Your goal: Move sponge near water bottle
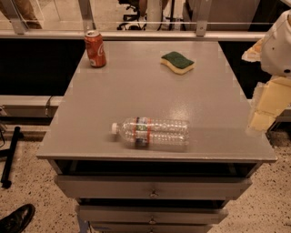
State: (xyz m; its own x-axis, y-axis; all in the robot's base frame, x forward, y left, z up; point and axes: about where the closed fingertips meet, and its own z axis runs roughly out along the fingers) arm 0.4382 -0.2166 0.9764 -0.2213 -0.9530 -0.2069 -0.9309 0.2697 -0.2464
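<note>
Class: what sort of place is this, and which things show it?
Probably an office or lab: a drawer cabinet, an office chair beyond it, a speckled floor. The end effector hangs off the cabinet's right edge.

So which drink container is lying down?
The water bottle, on its side near the front; the red can stands upright back left. Gripper hangs beyond the table's right edge.

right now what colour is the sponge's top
Dark green on the sponge, clearest in camera view; gripper hangs right of the table.
</note>
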